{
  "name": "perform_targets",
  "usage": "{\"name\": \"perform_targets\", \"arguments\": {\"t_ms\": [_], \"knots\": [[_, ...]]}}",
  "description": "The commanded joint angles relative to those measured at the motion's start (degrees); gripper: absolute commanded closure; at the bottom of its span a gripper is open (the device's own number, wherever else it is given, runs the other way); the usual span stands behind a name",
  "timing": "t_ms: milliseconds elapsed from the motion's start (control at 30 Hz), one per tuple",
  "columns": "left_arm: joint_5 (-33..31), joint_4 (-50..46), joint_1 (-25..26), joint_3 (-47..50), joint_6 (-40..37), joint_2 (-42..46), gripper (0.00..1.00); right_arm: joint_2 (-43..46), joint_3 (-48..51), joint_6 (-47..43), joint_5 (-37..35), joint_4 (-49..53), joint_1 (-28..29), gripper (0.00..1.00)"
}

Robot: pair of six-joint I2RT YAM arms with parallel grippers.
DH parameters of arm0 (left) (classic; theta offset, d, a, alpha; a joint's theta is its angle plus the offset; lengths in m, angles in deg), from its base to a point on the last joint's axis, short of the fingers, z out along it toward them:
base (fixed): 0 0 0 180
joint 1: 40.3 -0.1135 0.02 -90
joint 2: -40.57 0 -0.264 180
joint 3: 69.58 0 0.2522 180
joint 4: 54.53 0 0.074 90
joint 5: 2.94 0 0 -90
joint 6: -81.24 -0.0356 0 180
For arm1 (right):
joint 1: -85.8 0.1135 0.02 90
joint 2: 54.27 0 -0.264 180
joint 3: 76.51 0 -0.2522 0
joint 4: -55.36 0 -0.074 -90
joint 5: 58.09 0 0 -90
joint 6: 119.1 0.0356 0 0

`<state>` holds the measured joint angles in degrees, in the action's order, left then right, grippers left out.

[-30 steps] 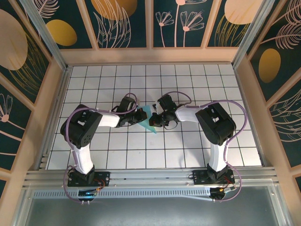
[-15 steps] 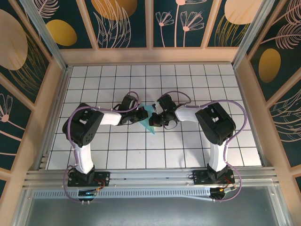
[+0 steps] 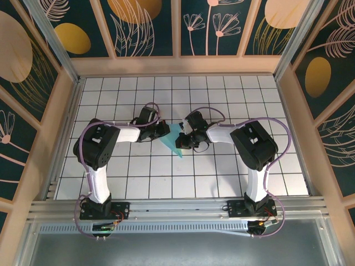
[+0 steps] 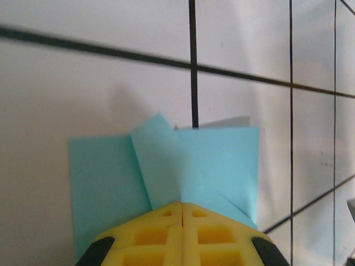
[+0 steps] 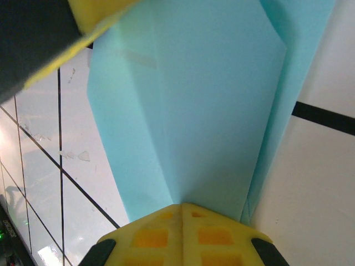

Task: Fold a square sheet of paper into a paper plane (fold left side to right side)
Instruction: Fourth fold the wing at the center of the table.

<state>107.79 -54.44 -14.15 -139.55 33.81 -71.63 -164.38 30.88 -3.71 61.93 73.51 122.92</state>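
The square sheet of paper (image 3: 173, 142) is light blue and folded into a pointed shape at mid-table, its tip toward the arms. In the left wrist view the paper (image 4: 216, 160) shows overlapping flaps, and their creases run into my left gripper (image 4: 182, 204). That gripper's yellow jaws are shut and on top of the paper. In the right wrist view the paper (image 5: 194, 111) rises as a broad panel from my right gripper (image 5: 181, 205), which is shut on it. From above, the left gripper (image 3: 166, 133) and right gripper (image 3: 182, 142) flank the paper.
The white grid table (image 3: 222, 172) has wooden side walls (image 3: 65, 127) and a metal rail (image 3: 177, 208) along its near edge. One of the left gripper's yellow fingers (image 5: 94, 12) shows at the top left of the right wrist view, close to the paper.
My left gripper has moved a little away from the arm bases and leftward, and more of the blue paper shows between the grippers. The right arm has stayed put.
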Motion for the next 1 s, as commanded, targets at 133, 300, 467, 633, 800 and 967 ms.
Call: {"name": "perform_targets", "arguments": {"t_ms": [133, 300, 467, 633, 800, 967], "knots": [[-2.37, -3.15, -3.03, -5.22, -3.40, -3.94, 1.00, -5.24, 3.22, -1.63, -6.69, 8.99, 0.31, 1.00], [-2.87, -5.08, -3.69, -7.88, -4.49, -5.59, 1.00, -5.28, 3.39, -1.41, -6.65, 8.66, 0.32, 1.00], [-3.24, -6.05, -4.79, -9.80, -5.15, -6.75, 1.00, -5.13, 3.49, -1.56, -6.46, 8.54, 0.19, 1.00], [-3.64, -8.14, -5.77, -12.73, -6.28, -7.41, 1.00, -4.95, 3.57, -1.91, -6.22, 8.63, -0.09, 1.00], [-3.42, -9.76, -5.87, -14.80, -7.36, -7.05, 1.00, -4.75, 3.23, -2.91, -5.94, 8.97, -0.27, 1.00], [-3.71, -7.41, -5.86, -10.83, -7.89, -1.44, 1.00, -3.34, 3.21, -4.70, -5.40, 9.36, -1.19, 1.00]]}}
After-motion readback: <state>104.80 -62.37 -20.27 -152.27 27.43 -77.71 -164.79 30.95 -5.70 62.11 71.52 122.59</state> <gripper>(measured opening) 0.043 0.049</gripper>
